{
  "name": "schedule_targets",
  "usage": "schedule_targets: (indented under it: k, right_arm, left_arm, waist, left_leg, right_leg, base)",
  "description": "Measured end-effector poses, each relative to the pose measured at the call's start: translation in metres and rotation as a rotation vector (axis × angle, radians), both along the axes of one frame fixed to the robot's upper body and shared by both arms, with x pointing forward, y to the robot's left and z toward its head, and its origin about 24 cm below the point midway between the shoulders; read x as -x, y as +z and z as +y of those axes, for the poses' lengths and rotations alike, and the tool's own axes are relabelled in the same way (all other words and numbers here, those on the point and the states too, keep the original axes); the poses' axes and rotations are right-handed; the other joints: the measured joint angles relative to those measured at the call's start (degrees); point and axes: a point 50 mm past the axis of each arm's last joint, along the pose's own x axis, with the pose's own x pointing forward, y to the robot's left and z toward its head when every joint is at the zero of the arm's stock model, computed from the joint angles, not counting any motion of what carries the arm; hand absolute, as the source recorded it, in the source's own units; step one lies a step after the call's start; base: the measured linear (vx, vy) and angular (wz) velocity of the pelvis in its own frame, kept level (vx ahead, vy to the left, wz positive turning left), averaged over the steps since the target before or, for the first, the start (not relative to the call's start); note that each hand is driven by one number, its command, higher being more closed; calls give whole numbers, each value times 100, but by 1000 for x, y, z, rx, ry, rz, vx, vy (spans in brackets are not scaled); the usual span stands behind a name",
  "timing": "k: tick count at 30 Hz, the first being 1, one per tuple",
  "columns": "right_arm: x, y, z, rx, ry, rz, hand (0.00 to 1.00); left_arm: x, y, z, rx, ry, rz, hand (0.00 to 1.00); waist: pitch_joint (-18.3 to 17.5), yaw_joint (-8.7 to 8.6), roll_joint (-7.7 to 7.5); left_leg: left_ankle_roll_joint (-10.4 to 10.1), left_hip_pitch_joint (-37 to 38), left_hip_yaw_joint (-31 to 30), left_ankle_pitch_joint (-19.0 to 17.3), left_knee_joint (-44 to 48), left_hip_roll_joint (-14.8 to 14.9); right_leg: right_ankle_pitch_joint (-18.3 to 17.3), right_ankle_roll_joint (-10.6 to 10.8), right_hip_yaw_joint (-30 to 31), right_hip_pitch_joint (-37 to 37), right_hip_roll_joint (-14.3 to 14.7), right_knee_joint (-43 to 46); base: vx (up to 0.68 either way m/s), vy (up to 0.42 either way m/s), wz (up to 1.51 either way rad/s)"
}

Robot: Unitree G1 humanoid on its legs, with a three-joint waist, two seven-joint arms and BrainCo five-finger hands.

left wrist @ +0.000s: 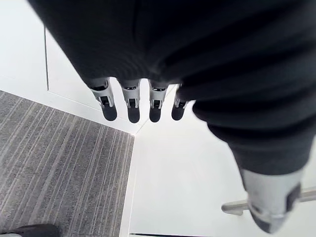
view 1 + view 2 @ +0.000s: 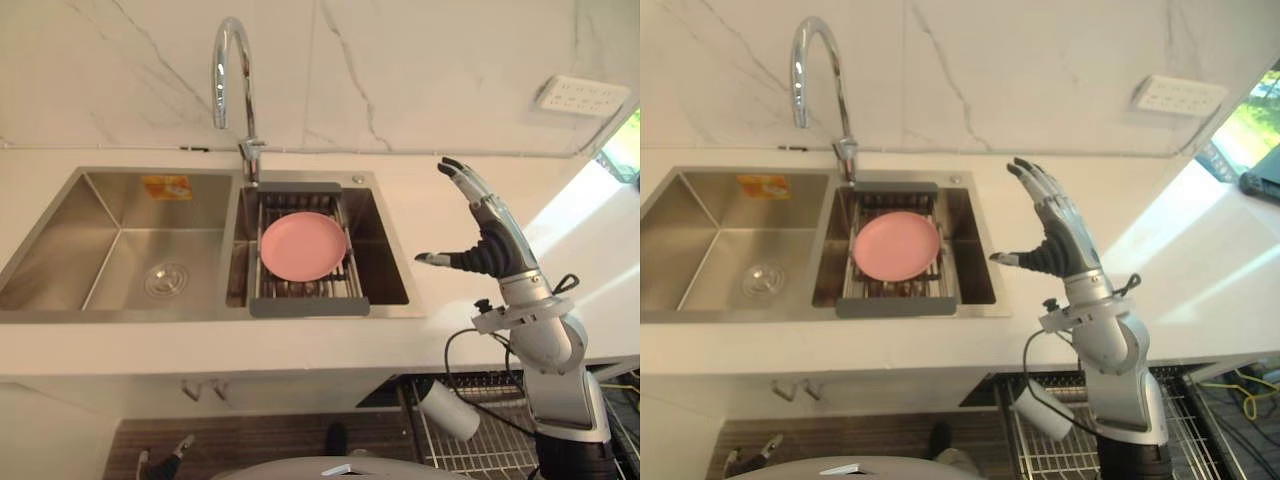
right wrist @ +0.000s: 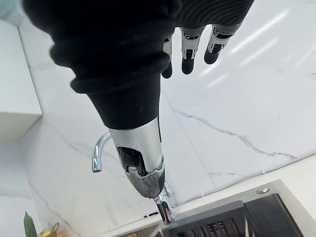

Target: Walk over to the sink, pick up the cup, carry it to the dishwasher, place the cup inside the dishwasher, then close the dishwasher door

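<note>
1 white cup (image 2: 447, 408) is laid on the dishwasher rack (image 2: 478, 450) at lower right. The right hand (image 2: 492, 245) is held spread and empty at mid-right; the left hand (image 1: 131, 96) is stretched straight-fingered, nothing held.

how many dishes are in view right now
2: a pink plate on the drain rack in the right basin of the sink, and a white cup lying on its side on the dishwasher rack below the counter. More could be hidden under it.
</note>
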Motion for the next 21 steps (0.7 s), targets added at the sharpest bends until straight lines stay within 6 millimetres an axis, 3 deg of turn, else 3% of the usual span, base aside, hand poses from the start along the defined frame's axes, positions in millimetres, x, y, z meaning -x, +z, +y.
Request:
schedule_targets:
  k: [6, 9, 21]
  right_arm:
    - [-34, -15, 6, 125, 19, 157, 0]
    - [-44, -28, 12, 190, 21, 227, 0]
    - [-73, -46, 34, 362, 78, 316, 0]
  left_arm:
    - [-4, 1, 5, -1, -55, 2, 0]
    - [-5, 2, 6, -7, -73, 5, 0]
    - [-5, 1, 5, 5, -85, 29, 0]
  waist:
    - [-2, 67, 6]
    - [0, 83, 4]
    - [47, 276, -15]
  left_leg:
    - [-9, -41, -82, -3, 41, -10]
    - [-6, -33, -235, -4, 43, -36]
    - [5, -57, -413, 2, 37, -79]
  right_leg:
    - [41, -21, -17, -8, -6, 0]
    - [28, 2, -122, 65, -39, -1]
    - [-2, 50, -282, 131, -97, -2]
  base:
    - [19, 44, 2]
    - [18, 52, 18]
    - [8, 34, 8]
